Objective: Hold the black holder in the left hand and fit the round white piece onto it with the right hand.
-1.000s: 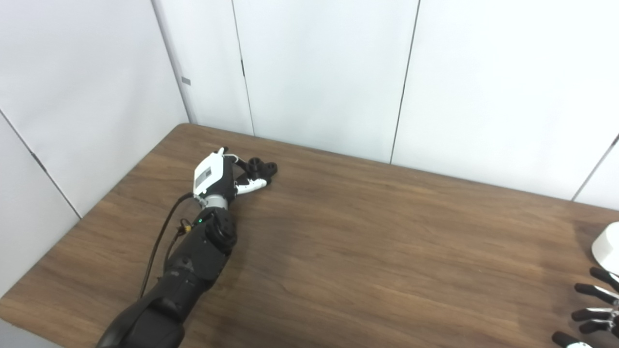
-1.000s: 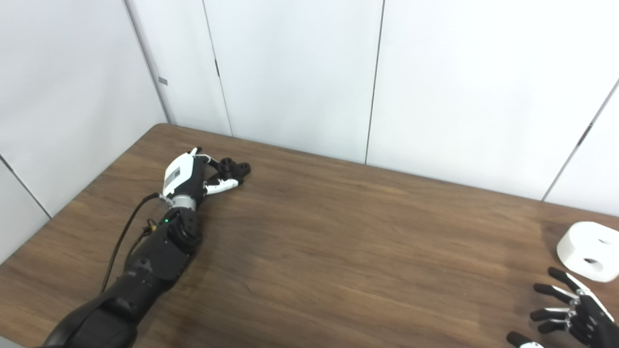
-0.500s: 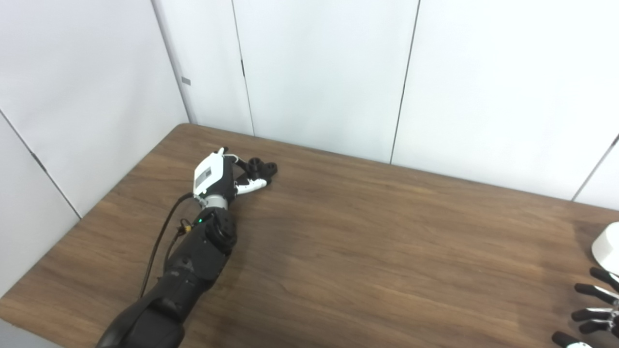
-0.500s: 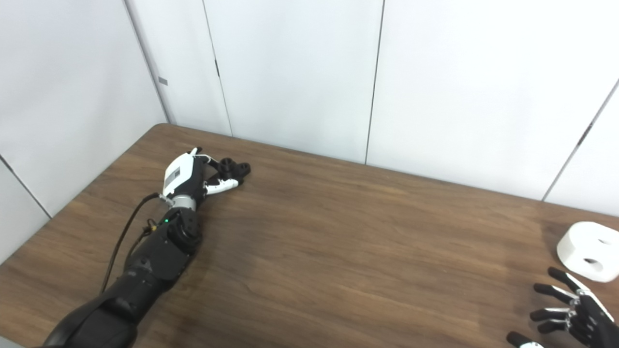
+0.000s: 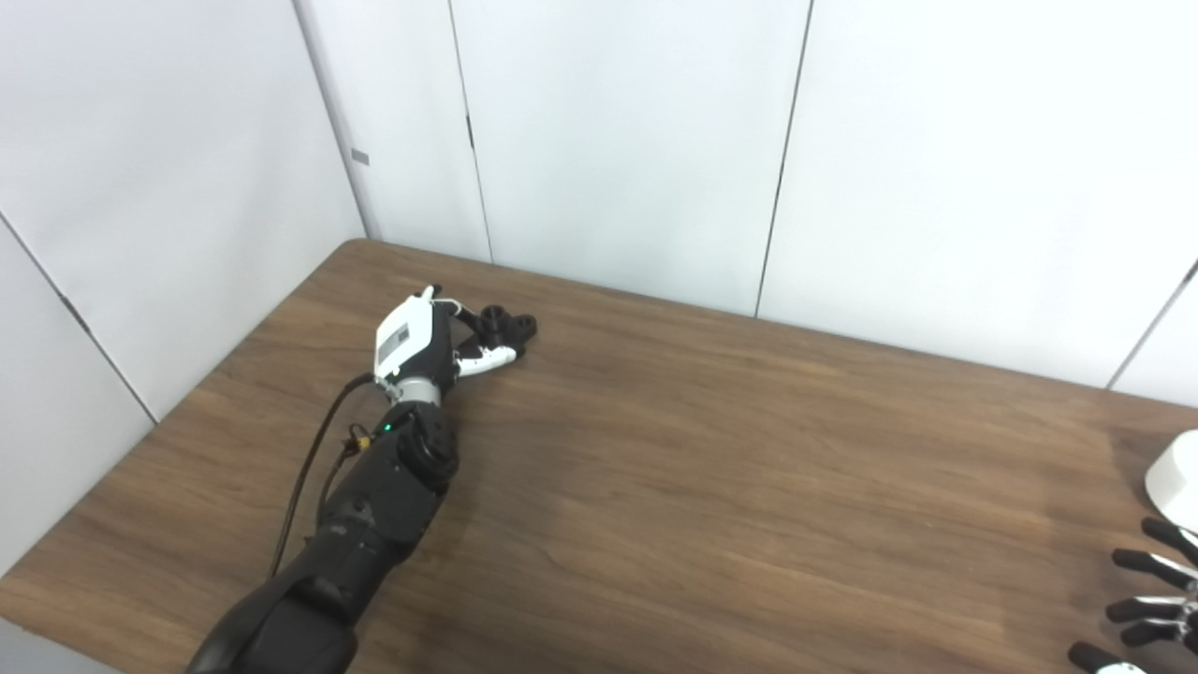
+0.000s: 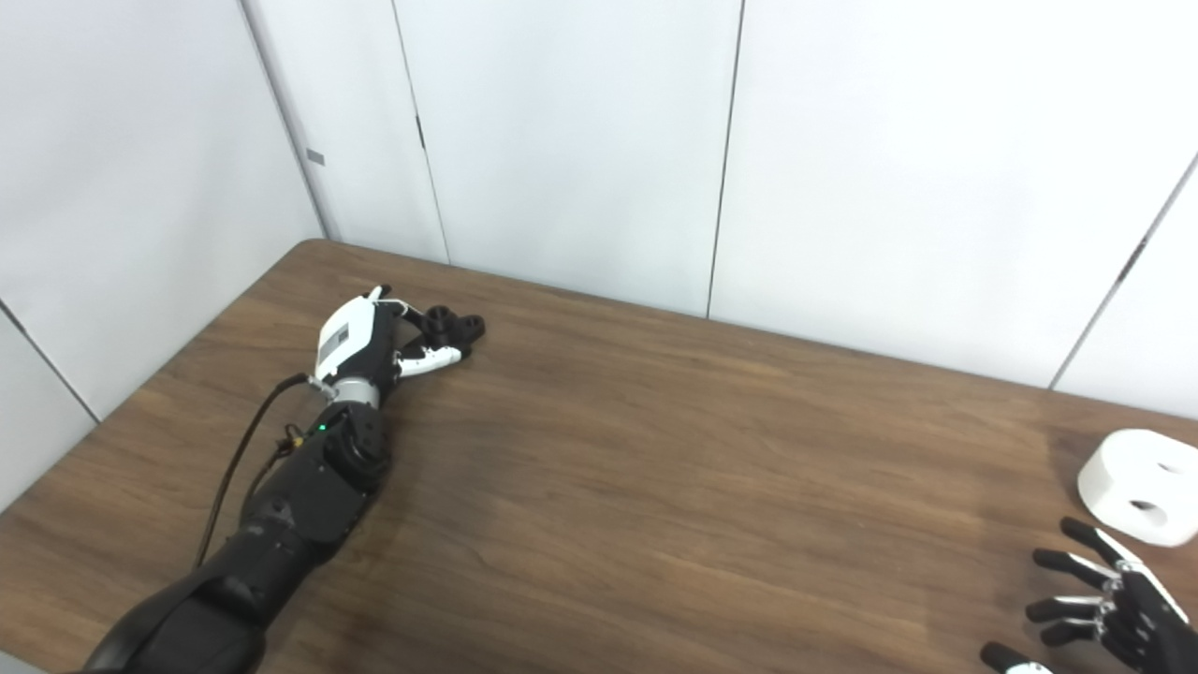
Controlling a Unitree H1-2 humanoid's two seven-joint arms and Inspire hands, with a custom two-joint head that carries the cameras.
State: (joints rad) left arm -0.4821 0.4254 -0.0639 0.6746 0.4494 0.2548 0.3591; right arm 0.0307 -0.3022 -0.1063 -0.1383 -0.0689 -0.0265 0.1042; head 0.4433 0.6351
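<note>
At the table's (image 6: pixel 655 487) far left, the left hand (image 6: pixel 360 339) curls its fingers around the black holder (image 6: pixel 455 327). The right hand (image 6: pixel 1104 608), fingers spread and empty, hovers just beside the round white piece (image 6: pixel 1137 485) at right.

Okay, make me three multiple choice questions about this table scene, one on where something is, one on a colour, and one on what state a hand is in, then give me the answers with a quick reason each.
1. Where does the round white piece lie?
A. by the table's right edge
B. beside the left hand
C. at the table's middle

2. What colour is the holder at the left hand?
A. white
B. black
C. red

3. How is the right hand?
A. shut on the white piece
B. open, fingers spread, holding nothing
C. resting on the holder

Answers: 1 A, it sits far right, just beyond the right hand. 2 B, it shows dark against the brown table. 3 B, its fingers stand apart, short of the white piece.
</note>
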